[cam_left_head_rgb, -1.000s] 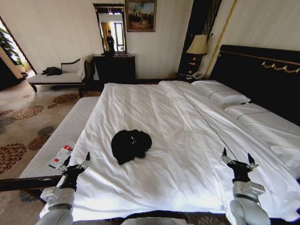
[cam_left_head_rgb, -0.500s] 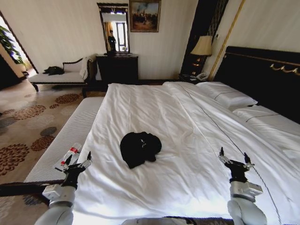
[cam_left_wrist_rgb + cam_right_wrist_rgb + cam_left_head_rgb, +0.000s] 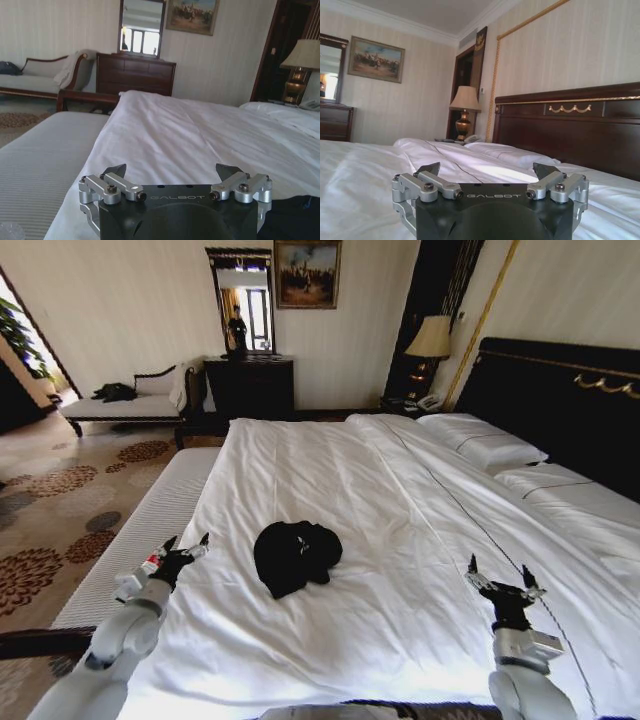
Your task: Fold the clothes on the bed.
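The clothes (image 3: pixel 293 555), a crumpled black T-shirt, lie bunched on the white duvet of the bed (image 3: pixel 400 510), left of its middle. My left gripper (image 3: pixel 183 549) hovers open over the bed's left edge, a short way left of the shirt and apart from it. In the left wrist view the open left gripper (image 3: pixel 172 170) points along the bed, and a dark edge of the shirt (image 3: pixel 295 210) shows at one corner. My right gripper (image 3: pixel 497 576) stands open above the duvet near the front right, far from the shirt. The right gripper (image 3: pixel 486 169) holds nothing in its own view.
A white striped bench (image 3: pixel 130 540) runs along the bed's left side with a small packet (image 3: pixel 135 578) on it. Pillows (image 3: pixel 485 445) and a dark headboard (image 3: pixel 560 400) lie at right. A dresser (image 3: pixel 250 385), chaise (image 3: pixel 125 405) and lamp (image 3: pixel 428 340) stand by the far wall.
My left arm has reached forward and right, toward the shirt. The right arm has barely moved. One second ago the camera view shifted slightly.
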Tool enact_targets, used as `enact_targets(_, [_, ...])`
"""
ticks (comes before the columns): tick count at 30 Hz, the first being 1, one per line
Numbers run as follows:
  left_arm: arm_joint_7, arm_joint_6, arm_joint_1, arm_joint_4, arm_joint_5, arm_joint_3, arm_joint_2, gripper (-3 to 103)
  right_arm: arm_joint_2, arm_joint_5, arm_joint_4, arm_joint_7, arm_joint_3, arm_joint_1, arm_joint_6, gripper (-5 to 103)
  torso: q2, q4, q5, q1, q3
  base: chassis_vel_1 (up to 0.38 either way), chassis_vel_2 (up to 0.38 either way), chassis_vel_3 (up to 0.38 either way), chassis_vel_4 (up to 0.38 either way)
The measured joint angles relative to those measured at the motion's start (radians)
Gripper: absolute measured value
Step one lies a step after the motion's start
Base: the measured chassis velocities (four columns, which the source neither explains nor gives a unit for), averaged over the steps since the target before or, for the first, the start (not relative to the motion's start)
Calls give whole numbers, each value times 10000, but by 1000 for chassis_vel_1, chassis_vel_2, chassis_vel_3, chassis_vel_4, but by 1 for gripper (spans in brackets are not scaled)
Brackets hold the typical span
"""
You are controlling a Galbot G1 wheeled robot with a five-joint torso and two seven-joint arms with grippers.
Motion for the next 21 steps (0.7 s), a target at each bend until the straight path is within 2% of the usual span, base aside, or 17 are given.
enact_targets(2, [162,128,-354,534,-318,534,338,100,-253,85,-158,31,-354,235,-175,100,-1,25,1,0,1,0,0,0,0])
enact_targets(4, [187,138,-483,635,-327,684,370,100,-264,92,-175,35,-362,231,-185,100,-1,24,0,0,1,0,0,0,0])
enact_targets(5, [243,162,-1113,1040,-386,1342,451,100,-293,103,-216,37,-366,180,-192,100,0,19,-6,0,0,0,0,0,0])
enact_targets(8, [308,233,-2159,1635,-592,2242,444,100,-311,140,-233,43,-318,127,-196,100,0,2,-5,0,0,0,0,0,0])
enact_targets(9, [308,233,-2159,1635,-592,2242,444,100,-311,140,-233,43,-318,127,-196,100,0,2,-5,0,0,0,0,0,0])
enact_targets(12, [448,298,-3491,2406,-1010,3461,308,100,-396,269,-217,84,-269,211,-282,100,-1,11,0,0,1,0,0,0,0])
enact_targets(14, [466,328,-3710,2538,-1118,3677,278,100,-415,290,-213,95,-267,233,-302,100,-1,12,0,1,1,0,0,0,0])
enact_targets(16, [479,473,-4695,3293,-1477,4708,61,100,-474,332,-212,126,-252,247,-352,100,-1,12,-1,1,1,0,0,0,0])
enact_targets(19, [276,625,-5636,4112,-1472,5585,-325,100,-494,347,-250,133,-167,212,-360,100,-1,10,-2,1,0,0,0,0,0])
enact_targets(21, [254,645,-5855,4306,-1472,5793,-439,100,-493,366,-273,136,-117,195,-360,100,-1,11,0,1,0,0,0,0,0])
